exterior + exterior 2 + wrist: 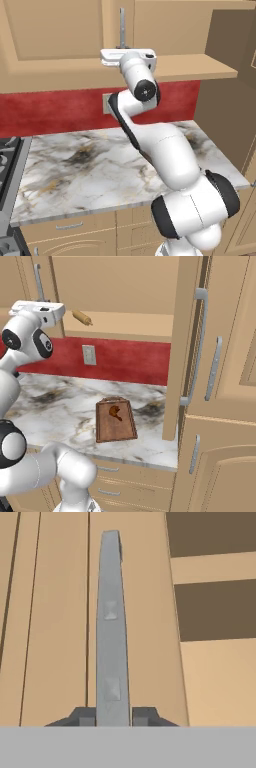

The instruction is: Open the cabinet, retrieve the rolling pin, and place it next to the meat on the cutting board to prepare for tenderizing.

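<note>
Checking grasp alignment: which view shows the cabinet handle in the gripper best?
Hand view: the handle runs straight up between the fingertips, with the gripper shut on its lower end. In the left base view the handle rises above the hand. In the right base view the handle is thin and distant.

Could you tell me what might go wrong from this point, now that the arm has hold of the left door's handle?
1. The tool is shut on the very bottom end of the handle, so it could slip off as the door swings.
2. The rolling pin lies near the shelf's front edge; a jolt to the cabinet might roll it off.
3. It could then drop onto the counter, possibly missing the cutting board.
</note>
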